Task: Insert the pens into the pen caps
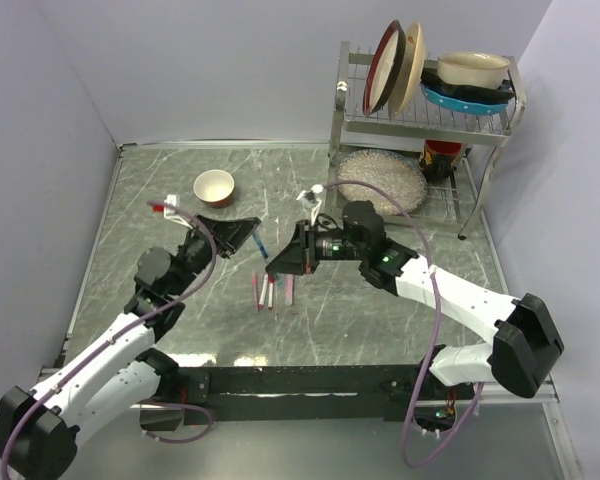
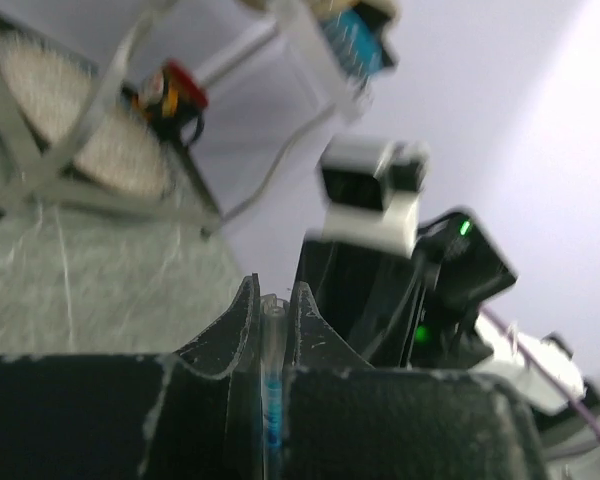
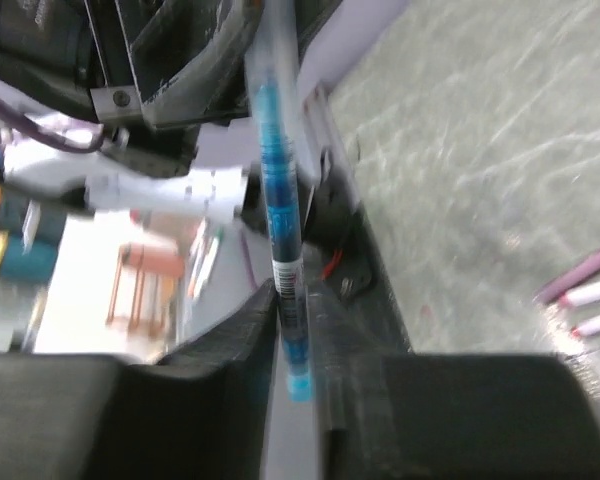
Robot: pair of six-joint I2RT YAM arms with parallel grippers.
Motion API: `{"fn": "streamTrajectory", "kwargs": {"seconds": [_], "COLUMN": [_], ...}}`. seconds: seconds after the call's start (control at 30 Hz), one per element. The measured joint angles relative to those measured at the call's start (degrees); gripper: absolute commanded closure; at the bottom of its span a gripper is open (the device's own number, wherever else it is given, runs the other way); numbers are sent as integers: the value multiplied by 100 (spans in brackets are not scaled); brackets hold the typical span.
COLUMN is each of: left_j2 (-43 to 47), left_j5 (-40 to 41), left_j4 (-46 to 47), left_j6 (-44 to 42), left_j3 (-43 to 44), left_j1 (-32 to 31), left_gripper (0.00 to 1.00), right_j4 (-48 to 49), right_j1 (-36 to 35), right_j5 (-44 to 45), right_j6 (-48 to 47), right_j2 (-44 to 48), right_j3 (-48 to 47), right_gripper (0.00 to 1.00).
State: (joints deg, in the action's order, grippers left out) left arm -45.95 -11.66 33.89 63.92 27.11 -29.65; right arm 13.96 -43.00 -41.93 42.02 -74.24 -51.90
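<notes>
Top external: blue pen [image 1: 263, 247] spans between both claws over the table [image 1: 160, 190] centre, spare pens [image 1: 267, 290] lying just nearer | left wrist: left gripper [image 2: 272, 300] pinched on the barrel | right wrist alone: right gripper [image 3: 290, 305] hugs teal end [image 3: 297, 368] (clamped or slack, cannot tell) | step: right gripper letting go of that end, I judge | next: right gripper backs away.

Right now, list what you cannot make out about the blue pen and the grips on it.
- Top view: blue pen too small to tell if capped.
- Right wrist: blur hides whether right gripper clamps it.
- Left wrist: bottom edge cuts off the pen, other end unseen.
</notes>
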Motion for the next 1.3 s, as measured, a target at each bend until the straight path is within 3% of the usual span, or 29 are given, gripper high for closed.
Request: {"fn": "streamTrajectory", "kwargs": {"seconds": [0.2,0.37,0.4,0.47,0.77,1.3], "left_j2": [-658,-1180,-1279,-1506,-2975,-4266], "left_j5": [-1373,-1349,-1220,-881,-94,579], "left_j4": [-1434,-2830,-3106,-3587,-4538,-4548], "left_j6": [-673,-1718,-1980,-2424,-3163,-3327], "left_j3": [719,1475,1624,1867,2000,2000], "left_j1": [601,1176,1250,1318,1333,1231], "left_gripper": [99,99,99,99,99,82], "right_j4": [1016,901,789,647,-105,-951], "right_j1": [520,487,485,485,490,490], "right_j5": [734,879,962,1093,1628,2037], "right_j6": [50,-98,-155,-232,-601,-719], "right_j2": [756,1786,2090,2592,3814,4487], "right_j3": [922,1665,1810,2000,2129,2293], "right_gripper": [30,16,6,0,0,0]}}
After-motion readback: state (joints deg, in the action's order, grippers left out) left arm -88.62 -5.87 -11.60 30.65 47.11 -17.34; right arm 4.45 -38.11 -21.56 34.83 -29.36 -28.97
